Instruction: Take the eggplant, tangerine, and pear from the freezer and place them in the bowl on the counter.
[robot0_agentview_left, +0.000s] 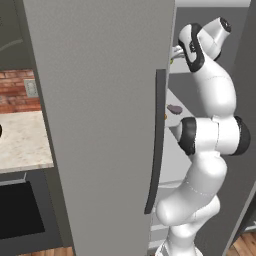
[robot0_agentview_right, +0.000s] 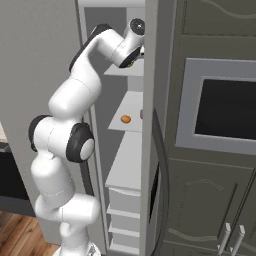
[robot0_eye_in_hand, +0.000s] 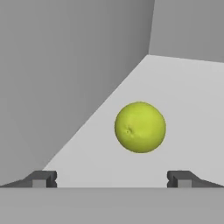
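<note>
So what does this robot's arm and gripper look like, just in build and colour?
The arm is made of glossy white, rounded segments with black bands and caps at the joints; no cables or markings show. The gripper has two small dark grey, blocky fingertips, seen in the hand view.

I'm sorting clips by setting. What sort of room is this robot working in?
A kitchen, apparently a rendered one: a tall grey freezer stands open beside a beige stone counter backed by brick, and a built-in oven sits in dark cabinets.
</note>
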